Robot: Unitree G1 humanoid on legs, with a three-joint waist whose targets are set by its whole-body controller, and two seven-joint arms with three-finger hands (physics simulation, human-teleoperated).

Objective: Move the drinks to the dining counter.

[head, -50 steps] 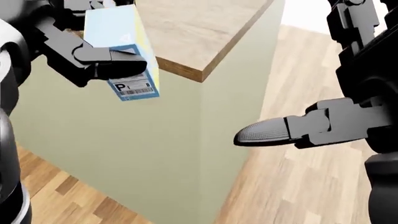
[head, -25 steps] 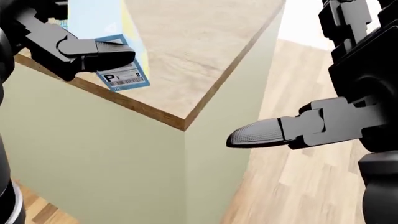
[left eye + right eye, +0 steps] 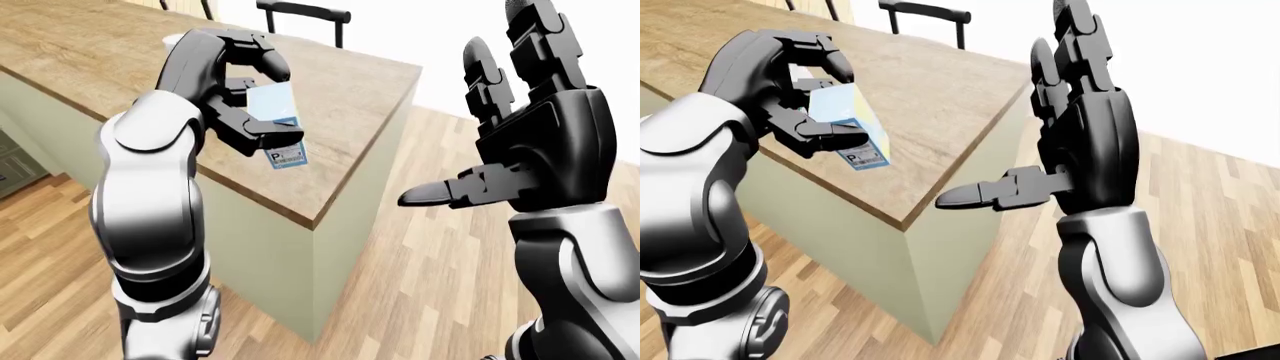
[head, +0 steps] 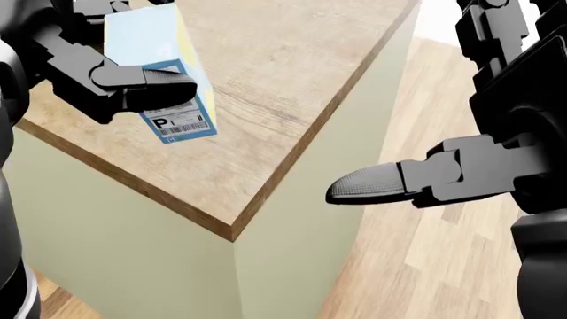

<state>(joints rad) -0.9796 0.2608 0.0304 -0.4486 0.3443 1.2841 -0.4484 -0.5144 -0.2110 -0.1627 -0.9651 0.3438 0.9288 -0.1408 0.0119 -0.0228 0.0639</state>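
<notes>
Carton (image 4: 159, 80), boxy, pale blue with a yellow side and a barcode label, was clamped in my left hand (image 3: 245, 112), fingers wrapped round it, held above the dining counter (image 4: 284, 86) near its corner. Counter top was matte wood grain over plain sage panels; plank floor (image 3: 430, 247) lay open beside the corner. My right hand (image 3: 520, 142) stood empty, fingers spread, off the counter's edge. Dark chair (image 3: 305, 19) stood at the counter's top edge in the left-eye view.

Bright, even light all round — no glare, no blur, everything crisp to the edges. Faint soft shading on the tabletop (image 4: 292, 86); top right of the eye views washes out white.
</notes>
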